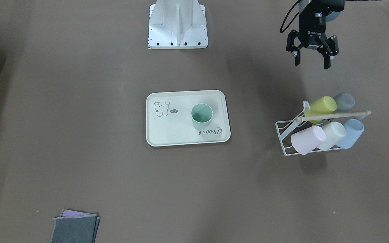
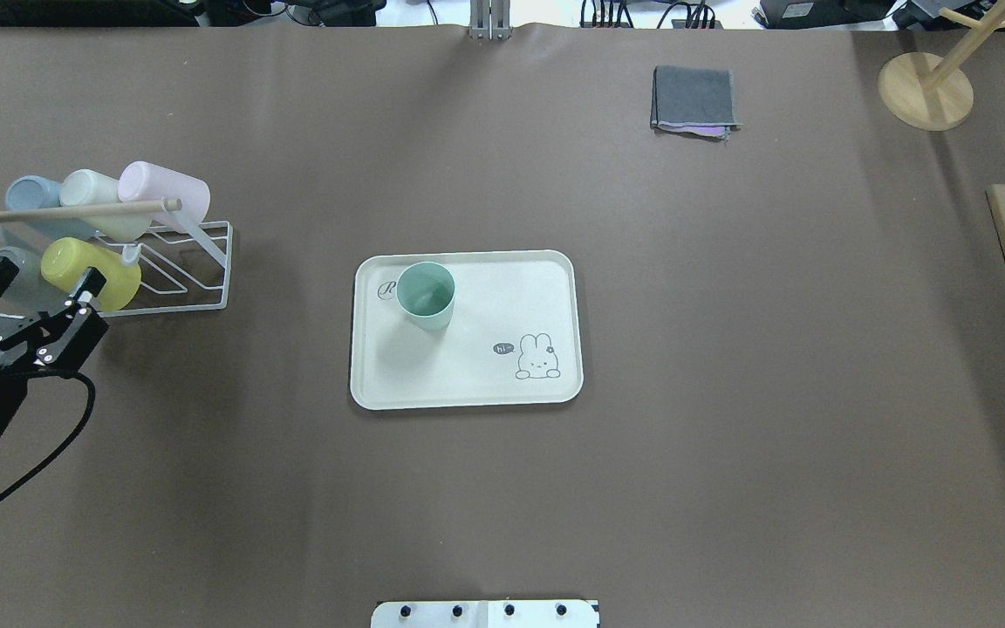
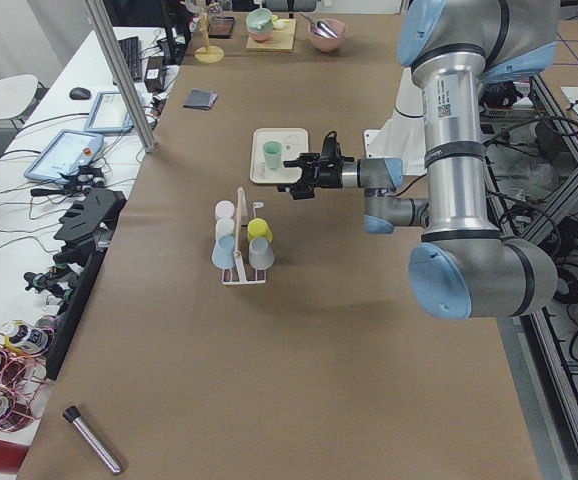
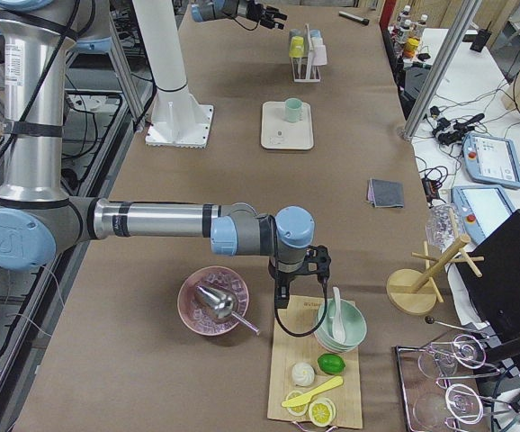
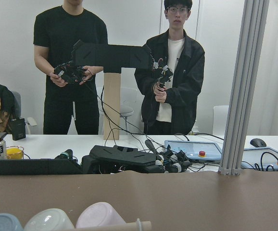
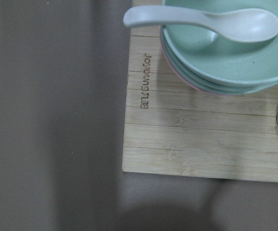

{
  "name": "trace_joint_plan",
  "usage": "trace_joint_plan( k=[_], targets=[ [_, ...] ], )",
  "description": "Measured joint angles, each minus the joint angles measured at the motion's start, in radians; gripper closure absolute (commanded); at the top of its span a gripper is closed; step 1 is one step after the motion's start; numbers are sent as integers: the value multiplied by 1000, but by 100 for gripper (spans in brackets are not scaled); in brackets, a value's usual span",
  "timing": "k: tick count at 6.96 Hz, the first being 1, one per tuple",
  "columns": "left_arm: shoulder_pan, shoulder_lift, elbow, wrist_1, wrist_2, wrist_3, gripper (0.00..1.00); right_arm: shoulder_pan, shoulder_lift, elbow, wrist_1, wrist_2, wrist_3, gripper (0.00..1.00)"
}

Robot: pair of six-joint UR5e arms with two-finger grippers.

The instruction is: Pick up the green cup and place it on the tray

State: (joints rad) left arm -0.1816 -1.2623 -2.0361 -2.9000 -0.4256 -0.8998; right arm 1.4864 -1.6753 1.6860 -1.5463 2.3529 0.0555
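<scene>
The pale mint-green cup (image 1: pixel 201 115) (image 2: pixel 425 294) stands upright, mouth up, on the cream tray (image 1: pixel 171 131) (image 2: pixel 468 384), in the corner by the "Rabbit" script. Nothing holds it. My left gripper (image 1: pixel 312 64) (image 2: pixel 49 276) hangs open and empty well away from the tray, just on the robot's side of the cup rack (image 1: pixel 284 133). My right gripper (image 4: pixel 300 270) shows only in the exterior right view, pointing down over a wooden board far from the tray; it is open.
The white wire rack (image 2: pixel 201 283) holds several tipped cups: yellow-green (image 2: pixel 97 272), pink (image 2: pixel 167 192), cream, blue, grey. A folded grey cloth (image 2: pixel 694 98) lies far across the table. A wooden board (image 6: pixel 201 139) carries stacked bowls (image 6: pixel 225 53) with a spoon. Two people stand beyond the table.
</scene>
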Motion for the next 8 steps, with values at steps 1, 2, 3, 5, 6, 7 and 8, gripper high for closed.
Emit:
trace_joint_plan(
  k=[1,2,3,5,6,7,8],
  targets=[
    [-2,43,6,-86,-4,38,2,0,0,-1,0,-1,1,0],
    [-6,74,12,-171,-15,99,2,0,0,-1,0,-1,1,0],
    [-11,95,20,-245,-34,153,2,0,2,-1,0,-1,1,0],
    [-36,109,37,-311,-77,185,2,0,10,-2,0,-1,5,0],
    [-48,116,41,-319,-88,183,2,0,12,-4,0,-1,4,0],
    [-60,126,44,-321,-95,182,2,0,12,-7,0,-1,5,0],
    [-74,131,56,-324,-97,183,2,-1,11,-8,-1,-1,5,0]
  ],
)
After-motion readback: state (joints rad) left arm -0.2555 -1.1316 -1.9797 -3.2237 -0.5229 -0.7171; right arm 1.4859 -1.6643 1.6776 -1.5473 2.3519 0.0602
